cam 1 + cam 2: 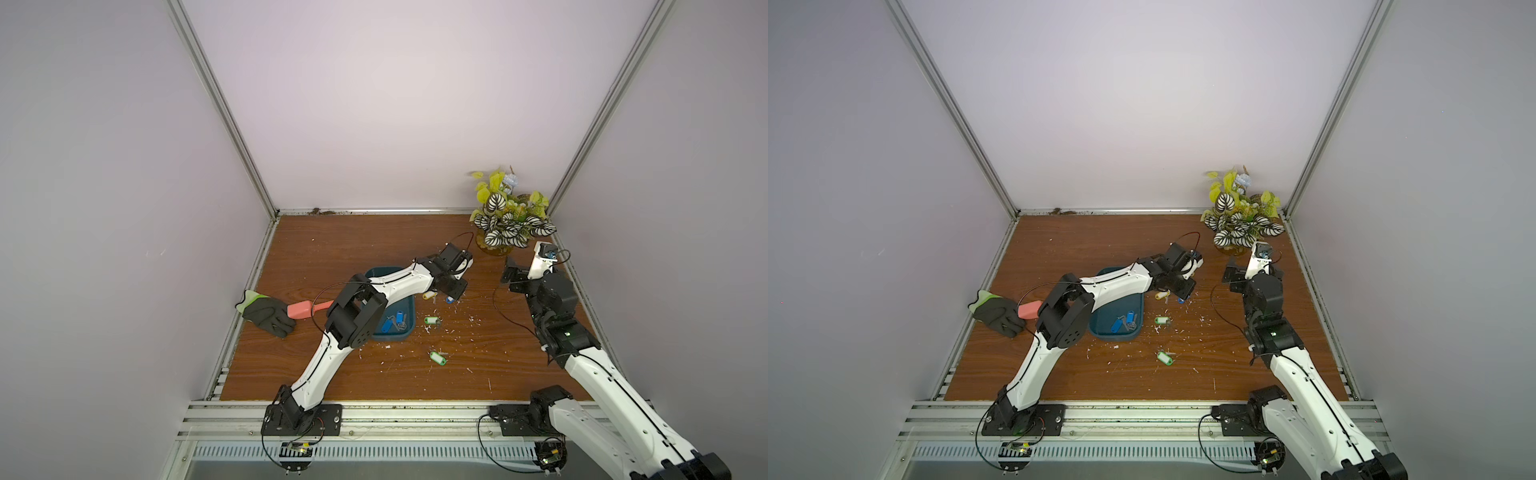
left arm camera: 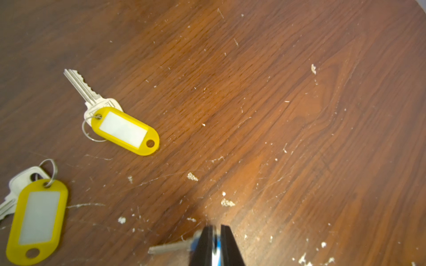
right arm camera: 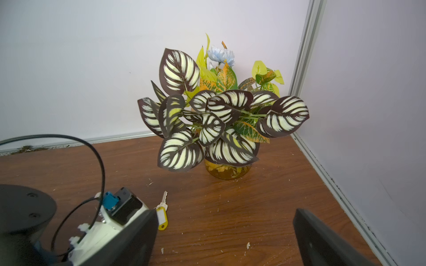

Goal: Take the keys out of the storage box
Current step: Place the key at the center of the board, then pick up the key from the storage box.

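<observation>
Left hand point(image 2: 216, 228), nearly closed, pinched a blue-tagged key point(image 2: 170, 247) over the desk point(image 2: 276, 115); right hand point(image 3: 226, 237) gaped wide, empty. The storage box point(image 1: 392, 337) held blue-tagged keys point(image 1: 395, 322).

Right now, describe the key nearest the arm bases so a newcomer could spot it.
Find the dark teal box in the middle of the wooden table. On the wood on its potted plant side lie two green-tagged keys. Yours is the near green key, alone and closest to the arm bases; the far green key lies just off the box's wall.
</observation>
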Tool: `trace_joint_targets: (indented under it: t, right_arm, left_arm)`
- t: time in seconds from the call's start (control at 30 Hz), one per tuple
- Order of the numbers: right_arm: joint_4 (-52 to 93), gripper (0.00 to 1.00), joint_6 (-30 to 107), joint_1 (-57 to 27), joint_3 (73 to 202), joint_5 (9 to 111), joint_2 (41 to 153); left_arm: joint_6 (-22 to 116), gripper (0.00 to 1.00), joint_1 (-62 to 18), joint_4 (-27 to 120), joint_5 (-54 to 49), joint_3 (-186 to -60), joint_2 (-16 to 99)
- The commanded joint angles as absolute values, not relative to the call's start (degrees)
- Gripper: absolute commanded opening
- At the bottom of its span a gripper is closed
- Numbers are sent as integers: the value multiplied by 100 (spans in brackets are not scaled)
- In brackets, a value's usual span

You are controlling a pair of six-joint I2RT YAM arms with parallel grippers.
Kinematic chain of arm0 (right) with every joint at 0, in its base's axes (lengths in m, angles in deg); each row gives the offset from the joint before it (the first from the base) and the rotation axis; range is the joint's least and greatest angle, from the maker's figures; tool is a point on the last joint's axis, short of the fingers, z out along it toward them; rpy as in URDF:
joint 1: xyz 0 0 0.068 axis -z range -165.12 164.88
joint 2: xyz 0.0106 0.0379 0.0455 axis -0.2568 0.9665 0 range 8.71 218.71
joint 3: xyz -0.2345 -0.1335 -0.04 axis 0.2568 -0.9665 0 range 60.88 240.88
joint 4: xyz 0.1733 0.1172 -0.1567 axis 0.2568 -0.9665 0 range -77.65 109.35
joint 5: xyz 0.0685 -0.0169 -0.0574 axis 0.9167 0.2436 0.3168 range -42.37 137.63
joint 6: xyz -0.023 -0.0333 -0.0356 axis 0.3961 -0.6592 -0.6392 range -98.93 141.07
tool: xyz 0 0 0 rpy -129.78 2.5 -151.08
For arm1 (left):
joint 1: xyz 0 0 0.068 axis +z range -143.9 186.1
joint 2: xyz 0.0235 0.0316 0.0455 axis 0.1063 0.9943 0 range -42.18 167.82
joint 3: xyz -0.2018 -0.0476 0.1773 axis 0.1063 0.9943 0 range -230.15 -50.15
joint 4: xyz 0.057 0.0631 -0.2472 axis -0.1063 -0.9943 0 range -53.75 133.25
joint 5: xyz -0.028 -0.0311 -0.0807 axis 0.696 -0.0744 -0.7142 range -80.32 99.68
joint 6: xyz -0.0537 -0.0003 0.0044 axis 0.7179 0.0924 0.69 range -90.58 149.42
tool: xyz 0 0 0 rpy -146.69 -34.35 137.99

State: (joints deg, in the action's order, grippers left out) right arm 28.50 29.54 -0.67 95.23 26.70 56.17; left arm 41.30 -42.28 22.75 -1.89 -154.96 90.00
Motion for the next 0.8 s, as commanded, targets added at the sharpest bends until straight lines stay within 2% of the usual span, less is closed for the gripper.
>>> trace_joint_targets:
  t: [0.0, 0.27, 0.5, 0.6, 0.77]
  right_arm:
    - [2802, 99, 3021, -25, 9845, 2998, 5579]
    - [1420, 93, 2658, -7, 10846, 4547, 6052]
    - [120, 81, 2761, -112, 12074, 5263, 6889]
    - [-132, 77, 2696, -582, 12452, 5115, 7402]
    - [-662, 75, 2355, -1844, 13342, 4660, 8687]
  left_arm:
    - [4161, 27, -4252, 2313, -216, -15556, 8837]
    - [4481, 57, -3856, 2671, -32, -14604, 7544]
    - [4873, 72, -3268, 3109, 793, -13008, 5964]
    - [4991, 77, -3120, 3135, 1522, -12609, 5394]
    - [5324, 97, -2969, 3090, 3242, -11981, 4568]
